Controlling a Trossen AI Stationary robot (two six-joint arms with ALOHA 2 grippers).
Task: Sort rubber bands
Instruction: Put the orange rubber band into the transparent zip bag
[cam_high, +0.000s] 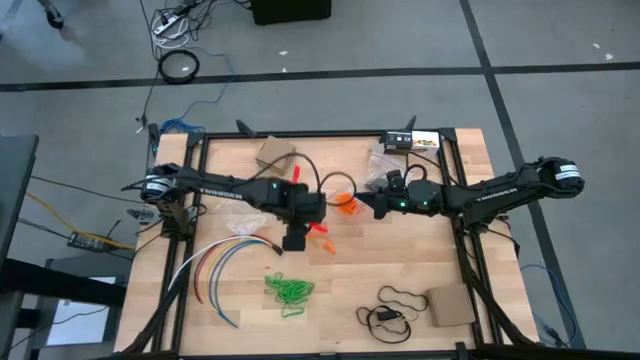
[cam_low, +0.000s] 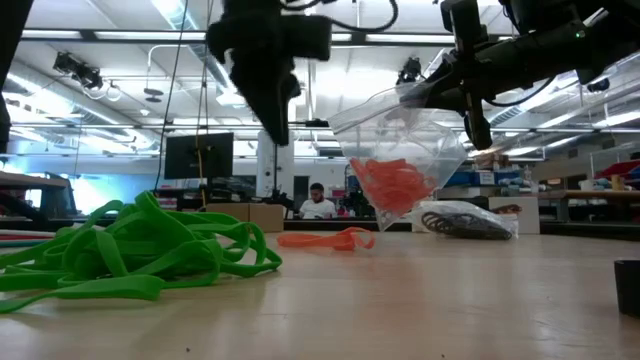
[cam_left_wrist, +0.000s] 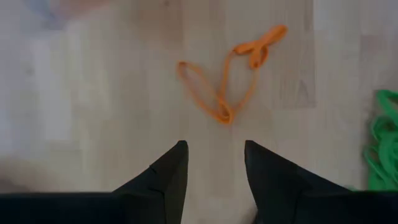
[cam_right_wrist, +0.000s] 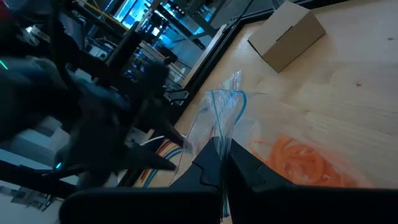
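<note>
A few orange rubber bands (cam_left_wrist: 227, 81) lie loose on the wooden table (cam_high: 400, 250), also in the low view (cam_low: 325, 238). My left gripper (cam_left_wrist: 214, 155) hovers open just above them, fingers pointing down, touching nothing. A clear plastic bag (cam_low: 400, 150) with more orange rubber bands (cam_low: 390, 185) in its bottom hangs from my right gripper (cam_right_wrist: 221, 155), which is shut on it near the table's middle (cam_high: 378, 205). A heap of green rubber bands (cam_high: 288, 290) rests on the table nearer the front edge. My right gripper pinches the clear bag's top edge (cam_right_wrist: 219, 127), beside its blue zip strip, between its two shut fingers. The fingers reach in from the table's right, nearly level. The bag hangs below them with its mouth up. Whether its lower tip (cam_low: 385, 226) rests on the table, I cannot tell.
Long coloured cables (cam_high: 225, 265) curve at the left front. A thin black cord loop (cam_high: 395, 305) and a cardboard box (cam_high: 450, 305) lie front right. Another box (cam_high: 275, 152) and a second clear bag (cam_low: 465, 220) holding dark loops sit toward the far edge.
</note>
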